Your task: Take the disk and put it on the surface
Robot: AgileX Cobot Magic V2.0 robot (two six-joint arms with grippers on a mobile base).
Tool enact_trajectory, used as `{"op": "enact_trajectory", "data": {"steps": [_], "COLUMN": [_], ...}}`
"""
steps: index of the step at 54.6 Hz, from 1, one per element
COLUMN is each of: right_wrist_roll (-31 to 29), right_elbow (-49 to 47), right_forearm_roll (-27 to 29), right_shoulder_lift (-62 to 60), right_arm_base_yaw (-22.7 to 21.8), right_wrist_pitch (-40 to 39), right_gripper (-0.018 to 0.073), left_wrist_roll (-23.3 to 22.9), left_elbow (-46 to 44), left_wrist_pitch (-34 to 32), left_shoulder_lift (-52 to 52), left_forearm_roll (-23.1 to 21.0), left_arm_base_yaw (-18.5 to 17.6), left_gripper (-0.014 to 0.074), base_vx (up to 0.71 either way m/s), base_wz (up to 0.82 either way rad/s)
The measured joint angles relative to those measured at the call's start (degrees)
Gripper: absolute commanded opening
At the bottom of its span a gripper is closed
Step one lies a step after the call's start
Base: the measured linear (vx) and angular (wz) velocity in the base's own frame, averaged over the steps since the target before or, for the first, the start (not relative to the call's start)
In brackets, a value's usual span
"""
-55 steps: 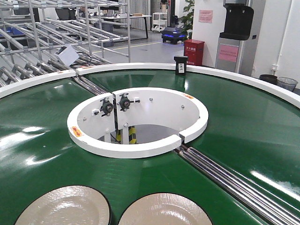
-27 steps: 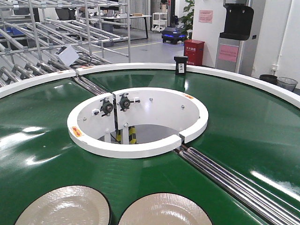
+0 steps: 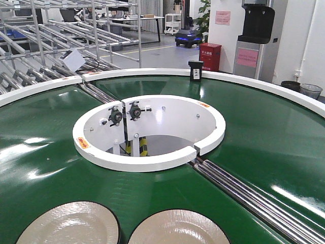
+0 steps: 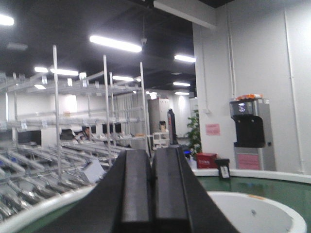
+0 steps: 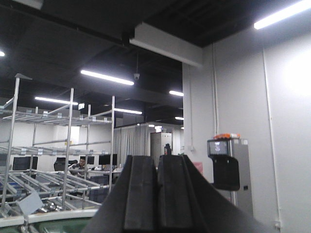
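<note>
Two pale, shiny disks lie flat on the green belt (image 3: pixel 254 132) at the near edge of the front view, both cut off by the bottom of the frame. The left disk (image 3: pixel 68 223) and the right disk (image 3: pixel 177 229) sit side by side, close together but apart, with a narrow strip of green between them. Each has a thin dark line around its edge.

Compared with the front views from a second ago and half a second ago, no change can be made out. The disks are in the same spots on the belt, and the white ring (image 3: pixel 152 162) at the belt's centre, the roller strip (image 3: pixel 244 190) and the metal racks (image 3: pixel 51 30) behind all look as they did.

Neither arm shows in the front view. In the left wrist view the left end effector (image 4: pixel 151 155) is closed, its two black fingers side by side with only a thin seam between them and nothing gripped. It points out across the room, with the belt and the white ring low on the right. In the right wrist view the right end effector (image 5: pixel 156 160) is also closed and empty, aimed towards the racks and the far wall.
</note>
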Motion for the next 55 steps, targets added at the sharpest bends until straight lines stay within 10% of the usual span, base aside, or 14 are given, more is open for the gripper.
{"op": "enact_trajectory", "data": {"steps": [13, 35, 55], "right_wrist_roll": [-0.6, -0.6, -0.6], "right_elbow": [-18.6, -20.1, -20.1], "right_forearm_roll": [0.1, 4.3, 4.4], "right_shoulder_lift": [25.4, 38.6, 38.6], "right_arm_base_yaw": [0.0, 0.0, 0.0], "right_wrist_pitch": [7.0, 13.2, 18.8], "right_gripper": [-0.0009, 0.0068, 0.0659], "left_wrist_roll": [1.0, 1.0, 1.0], "left_elbow": [-19.2, -20.7, -20.7], "left_wrist_pitch": [4.3, 10.5, 11.4], "left_shoulder_lift": [24.1, 36.4, 36.4], "left_forearm_roll": [-0.2, -2.9, -3.0], "left_arm_base_yaw": [0.0, 0.0, 0.0], "left_gripper": [0.0001, 0.0104, 0.0558], "base_vx": [0.00, 0.00, 0.00], "base_wz": [0.00, 0.00, 0.00]}}
